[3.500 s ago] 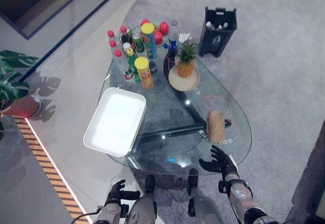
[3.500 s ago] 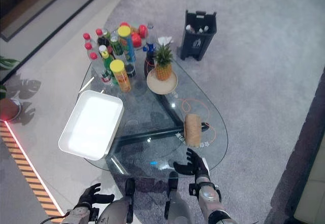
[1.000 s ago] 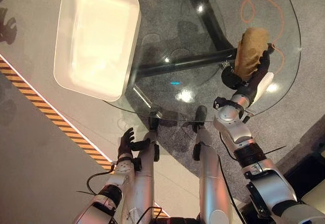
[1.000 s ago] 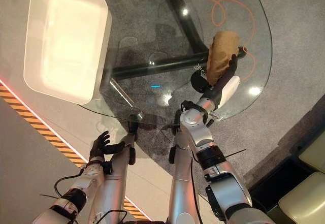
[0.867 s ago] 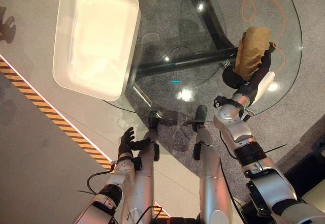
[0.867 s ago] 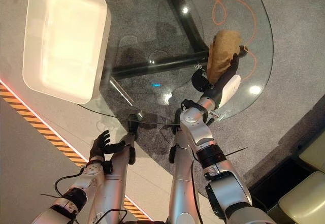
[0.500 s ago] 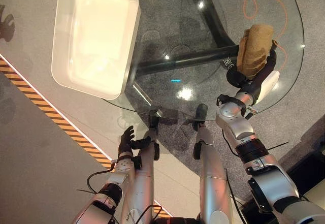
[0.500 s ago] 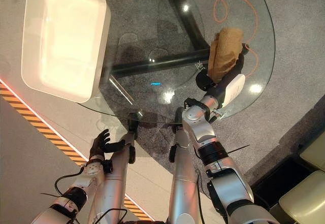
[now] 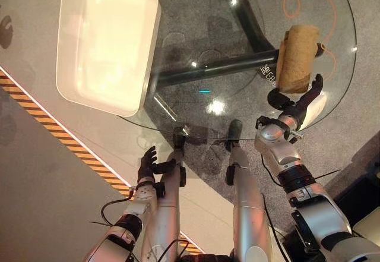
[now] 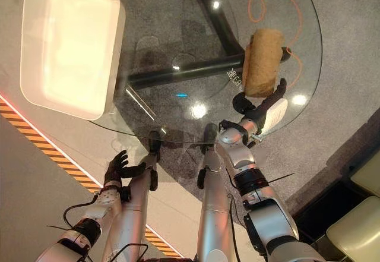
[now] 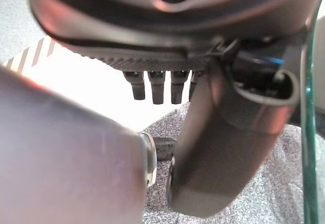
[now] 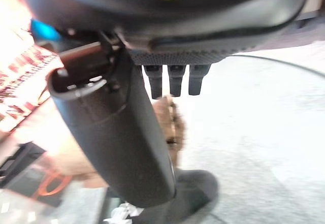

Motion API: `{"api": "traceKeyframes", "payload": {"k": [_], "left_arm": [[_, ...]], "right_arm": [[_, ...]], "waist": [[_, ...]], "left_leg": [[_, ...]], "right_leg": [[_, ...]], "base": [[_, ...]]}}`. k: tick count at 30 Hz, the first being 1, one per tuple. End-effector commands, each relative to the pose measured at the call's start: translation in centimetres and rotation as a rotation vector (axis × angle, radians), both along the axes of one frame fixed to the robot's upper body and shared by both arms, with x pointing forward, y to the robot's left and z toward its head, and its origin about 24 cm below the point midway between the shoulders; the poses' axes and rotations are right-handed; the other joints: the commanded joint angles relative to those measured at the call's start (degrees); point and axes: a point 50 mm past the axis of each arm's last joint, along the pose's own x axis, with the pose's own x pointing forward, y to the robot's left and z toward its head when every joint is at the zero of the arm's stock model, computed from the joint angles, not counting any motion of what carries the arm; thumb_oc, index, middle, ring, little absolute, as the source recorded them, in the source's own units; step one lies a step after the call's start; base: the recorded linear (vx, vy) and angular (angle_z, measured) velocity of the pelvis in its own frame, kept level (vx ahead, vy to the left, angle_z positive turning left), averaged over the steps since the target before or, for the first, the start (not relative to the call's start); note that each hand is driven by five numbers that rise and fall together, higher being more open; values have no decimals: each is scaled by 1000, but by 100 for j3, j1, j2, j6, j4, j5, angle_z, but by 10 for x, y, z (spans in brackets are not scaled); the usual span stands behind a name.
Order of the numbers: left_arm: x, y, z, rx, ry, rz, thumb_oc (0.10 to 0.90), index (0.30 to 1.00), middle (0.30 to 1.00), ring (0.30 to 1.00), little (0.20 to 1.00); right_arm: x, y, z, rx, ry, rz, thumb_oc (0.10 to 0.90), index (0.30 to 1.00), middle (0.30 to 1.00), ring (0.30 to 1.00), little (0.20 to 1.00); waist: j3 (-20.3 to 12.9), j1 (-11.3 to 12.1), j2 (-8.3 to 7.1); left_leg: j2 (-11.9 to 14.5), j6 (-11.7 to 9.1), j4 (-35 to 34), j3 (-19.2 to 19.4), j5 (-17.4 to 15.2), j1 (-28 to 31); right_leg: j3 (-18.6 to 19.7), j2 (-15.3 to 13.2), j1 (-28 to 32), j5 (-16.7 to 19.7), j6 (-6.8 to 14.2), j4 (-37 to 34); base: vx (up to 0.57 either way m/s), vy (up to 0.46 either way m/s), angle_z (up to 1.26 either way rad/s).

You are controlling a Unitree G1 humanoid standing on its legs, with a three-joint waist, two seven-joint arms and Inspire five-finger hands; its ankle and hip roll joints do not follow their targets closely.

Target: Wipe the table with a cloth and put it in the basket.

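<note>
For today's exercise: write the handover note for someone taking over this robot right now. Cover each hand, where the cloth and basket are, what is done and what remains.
Right hand: open, just at the near end of the rolled brown cloth, not gripping it.
Left hand: open, idle, low beside the body, below the table edge.
The cloth lies on the right part of the glass table. The white basket, with nothing in it, sits on the table's left part.
Done: nothing visible; the cloth is not picked up.
Left: grasp the cloth, wipe the glass, put the cloth into the basket.
</note>
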Motion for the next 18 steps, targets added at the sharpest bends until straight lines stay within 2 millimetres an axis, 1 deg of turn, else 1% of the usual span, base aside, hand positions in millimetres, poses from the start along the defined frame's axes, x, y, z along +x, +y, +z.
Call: {"api": "traceKeyframes", "payload": {"k": [1, 2, 3, 4, 5, 13, 17, 18], "left_arm": [[-42, -13, -37, -29, 150, 39, 800, 900, 900, 900, 900], [-42, -13, -37, -28, 150, 40, 800, 900, 900, 900, 900], [-42, -13, -36, -27, 150, 41, 800, 900, 900, 900, 900], [-42, -12, -36, -24, 149, 42, 800, 900, 900, 900, 900], [-42, -12, -36, -24, 149, 43, 800, 900, 900, 900, 900], [-40, -14, -34, -29, 142, 48, 800, 900, 900, 900, 900], [-40, -12, -35, -27, 150, 51, 800, 900, 900, 900, 900], [-41, -12, -35, -26, 152, 54, 800, 900, 900, 900, 900]], "right_arm": [[-7, -21, 17, -9, -117, -72, 800, 900, 900, 900, 900], [-7, -21, 17, -8, -116, -68, 737, 846, 846, 846, 837], [-7, -20, 17, -2, -116, -64, 605, 733, 733, 733, 705], [-6, -20, 17, 4, -116, -51, 429, 582, 582, 582, 529], [-6, -19, 17, 3, -115, -46, 100, 300, 300, 300, 200], [-4, -19, 26, -33, -152, -6, 100, 300, 300, 300, 200], [-3, -18, 40, -70, -201, 7, 100, 300, 300, 300, 200], [-3, -17, 46, -79, -225, 10, 100, 300, 300, 300, 200]], "waist": [[-100, -41, 293], [-100, -41, 291], [-100, -39, 287], [-100, -35, 282], [-100, -35, 279], [-100, -27, 286], [-100, -5, 278], [-100, 1, 267]], "left_leg": [[-401, 289, -150, 77, 193, -153], [-402, 288, -149, 74, 194, -153], [-404, 287, -148, 67, 195, -157], [-407, 282, -147, 57, 193, -162], [-412, 282, -157, 55, 195, -155], [-422, 290, -144, 34, 186, -199], [-436, 289, -146, 14, 177, -182], [-438, 288, -138, 10, 170, -176]], "right_leg": [[-190, 380, 20, 19, -124, 85], [-192, 380, 19, 19, -125, 84], [-194, 381, 16, 20, -126, 84], [-203, 382, 9, 21, -124, 88], [-203, 385, 16, 21, -125, 81], [-196, 388, -41, 5, -119, 106], [-213, 394, -28, -4, -106, 117], [-218, 400, -17, -11, -104, 121]], "base": [[0, 0, 0], [0, 0, 0], [0, 0, 0], [0, 0, 0], [0, 0, 0], [0, 0, 0], [0, 0, 0], [0, 0, 0]]}}
